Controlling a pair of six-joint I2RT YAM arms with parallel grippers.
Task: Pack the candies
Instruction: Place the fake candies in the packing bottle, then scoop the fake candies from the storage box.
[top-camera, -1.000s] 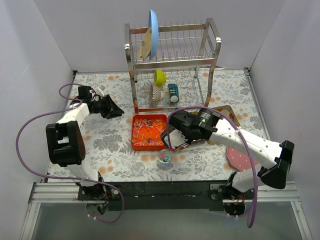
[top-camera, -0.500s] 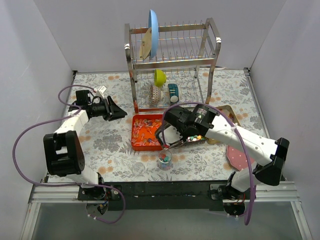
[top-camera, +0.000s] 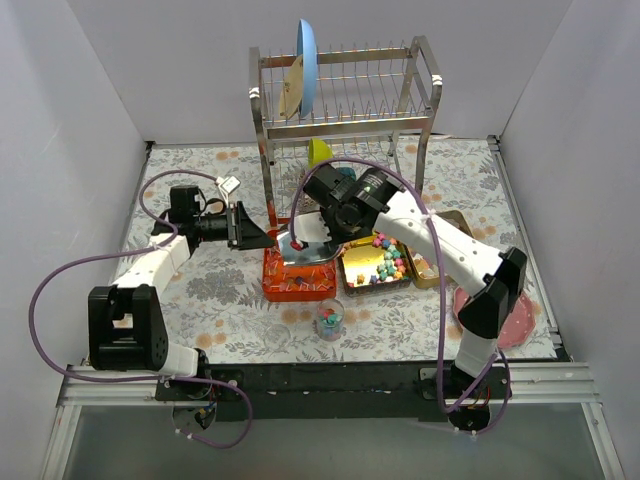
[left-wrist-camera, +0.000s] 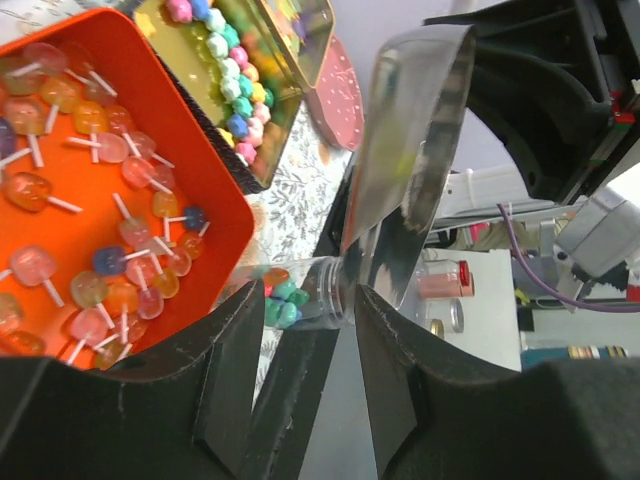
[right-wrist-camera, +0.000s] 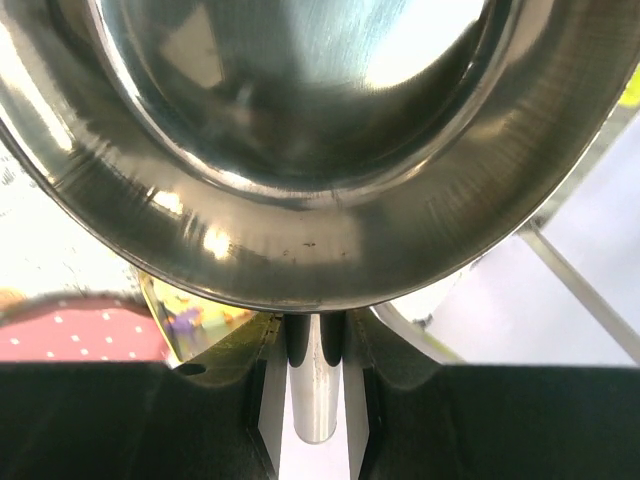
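The candies (top-camera: 380, 262) partly fill an open gold tin (top-camera: 347, 282) at mid table; more candies (top-camera: 329, 318) sit in a small clear glass in front of it. The left wrist view shows the tin's candies (left-wrist-camera: 228, 75) and the glass (left-wrist-camera: 300, 295) beyond my fingers. My right gripper (top-camera: 322, 230) (right-wrist-camera: 318, 325) is shut on the round handle of a shiny steel pan (top-camera: 300, 246) (right-wrist-camera: 300, 150), held over the orange tray (top-camera: 272, 285). My left gripper (top-camera: 262, 238) (left-wrist-camera: 310, 300) hovers open at the tray's left edge, nothing between its fingers.
The orange tray (left-wrist-camera: 215, 190) holds several lollipops. A steel dish rack (top-camera: 345, 130) with a blue plate (top-camera: 307, 55), a green bowl and cups stands behind. A pink dotted lid (top-camera: 510, 325) and the tin's lid (top-camera: 450, 240) lie at the right.
My right arm swung left and back with the pan, from beside the glass to over the orange tray, uncovering the tin. My left gripper moved right toward the tray and opened wider.
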